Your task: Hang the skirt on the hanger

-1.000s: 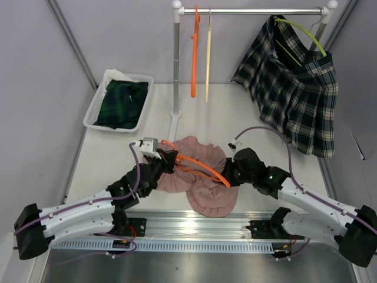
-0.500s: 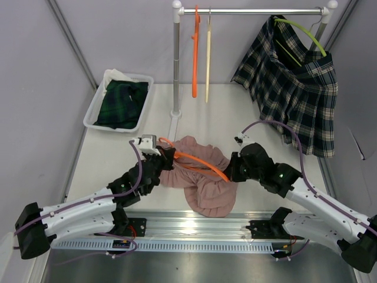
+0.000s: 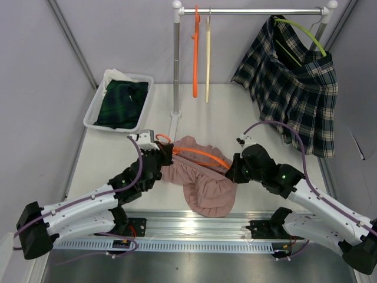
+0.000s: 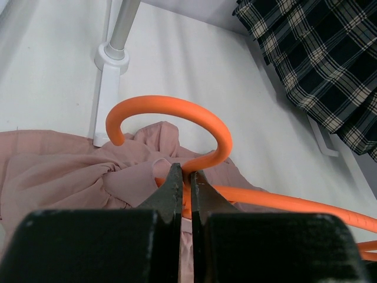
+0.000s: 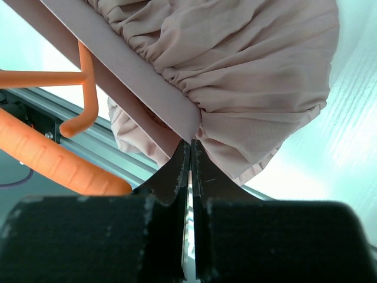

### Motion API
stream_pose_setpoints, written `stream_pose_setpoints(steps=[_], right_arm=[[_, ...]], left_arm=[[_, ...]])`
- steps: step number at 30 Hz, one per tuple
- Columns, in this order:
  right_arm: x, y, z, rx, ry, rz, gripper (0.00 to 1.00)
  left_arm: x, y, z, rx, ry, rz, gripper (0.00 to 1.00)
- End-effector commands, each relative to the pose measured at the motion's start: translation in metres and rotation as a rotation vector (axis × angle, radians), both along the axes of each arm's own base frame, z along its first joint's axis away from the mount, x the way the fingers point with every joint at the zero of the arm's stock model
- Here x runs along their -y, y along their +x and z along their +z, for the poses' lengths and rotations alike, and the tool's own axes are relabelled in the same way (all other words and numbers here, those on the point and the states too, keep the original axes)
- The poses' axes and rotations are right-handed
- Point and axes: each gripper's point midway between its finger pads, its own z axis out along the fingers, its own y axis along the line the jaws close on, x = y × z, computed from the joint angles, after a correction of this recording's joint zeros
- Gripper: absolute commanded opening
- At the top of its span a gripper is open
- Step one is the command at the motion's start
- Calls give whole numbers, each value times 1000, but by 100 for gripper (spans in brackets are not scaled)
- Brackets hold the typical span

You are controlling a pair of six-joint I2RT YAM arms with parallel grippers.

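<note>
While its waistband was pinched by the right gripper (image 5: 189,147), one pink gathered fabric skirt (image 3: 203,188) was spread at the white table's (image 3: 235,112) near edge. One orange plastic hanger (image 3: 197,154) was laid across it, long axis left-right and hook leftward, its neck clamped by the left gripper (image 4: 185,177). Beyond, two bare hangers (image 3: 194,59) and one plaid skirt (image 3: 294,100) were hung on the metal rail (image 3: 259,10).

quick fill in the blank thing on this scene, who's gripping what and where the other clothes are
1. The left gripper is shut on a hanger coloured ____.
2. The right gripper is shut on the ____ skirt.
3. The bin holds a dark ____ garment.
4. The plaid skirt hangs at the ____ end of the rail.

Missing words: orange; pink; green; right
</note>
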Motion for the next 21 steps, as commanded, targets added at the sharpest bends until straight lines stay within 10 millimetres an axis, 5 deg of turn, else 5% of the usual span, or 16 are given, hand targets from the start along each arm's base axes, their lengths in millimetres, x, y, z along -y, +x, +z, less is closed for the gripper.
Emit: stream_pose_setpoints(steps=[1, 13, 21], right_arm=[[14, 3, 11, 29, -40, -30, 0], [18, 18, 39, 66, -36, -65, 0], [24, 18, 41, 62, -61, -81, 0]], left_arm=[[-33, 9, -5, 5, 82, 134, 0], [-41, 3, -30, -12, 118, 129, 0], [-40, 7, -42, -45, 148, 154, 0]])
